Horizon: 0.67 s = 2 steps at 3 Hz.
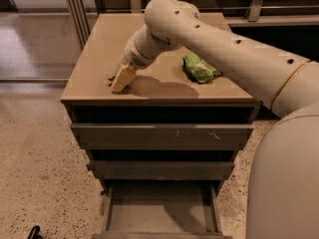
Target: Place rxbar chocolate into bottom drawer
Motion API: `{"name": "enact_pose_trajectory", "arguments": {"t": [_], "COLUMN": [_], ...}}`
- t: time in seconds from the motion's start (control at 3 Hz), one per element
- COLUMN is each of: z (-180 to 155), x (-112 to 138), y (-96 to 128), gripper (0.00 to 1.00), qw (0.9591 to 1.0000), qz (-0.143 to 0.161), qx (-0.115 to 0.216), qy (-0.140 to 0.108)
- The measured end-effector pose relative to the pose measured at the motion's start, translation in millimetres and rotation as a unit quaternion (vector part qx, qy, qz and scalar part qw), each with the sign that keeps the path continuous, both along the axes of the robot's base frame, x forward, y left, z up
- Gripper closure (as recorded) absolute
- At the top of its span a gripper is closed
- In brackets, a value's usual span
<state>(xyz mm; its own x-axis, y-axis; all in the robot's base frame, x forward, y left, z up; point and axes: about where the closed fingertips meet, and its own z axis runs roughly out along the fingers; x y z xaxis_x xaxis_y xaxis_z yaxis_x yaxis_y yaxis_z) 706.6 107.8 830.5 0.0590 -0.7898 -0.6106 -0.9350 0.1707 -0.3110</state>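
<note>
Your cream two-finger gripper (122, 78) sits low over the tan tabletop (164, 34) near its front-left corner. The small black rxbar chocolate (110, 80) shows as a dark sliver just left of it; you cannot tell whether it is gripped. A crinkled green snack bag (199, 67) lies toward the right edge. The grey-brown bottom drawer (159, 210) stands pulled out.

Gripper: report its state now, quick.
Gripper: nearly closed and still closing, cannot be told whether holding anything; it is down at the cabinet top, near its front edge, apart from the green bag.
</note>
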Motion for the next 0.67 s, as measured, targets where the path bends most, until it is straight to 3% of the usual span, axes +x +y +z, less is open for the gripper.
{"name": "enact_pose_trajectory", "arguments": {"t": [0.33, 0.67], "z": [-0.1, -0.1], "x": [0.0, 0.0], "y": [0.1, 0.1], "gripper": [1.00, 1.00], "qw": [1.0000, 1.0000], "qz": [0.000, 0.000], "qx": [0.000, 0.000], "qy": [0.000, 0.000]}}
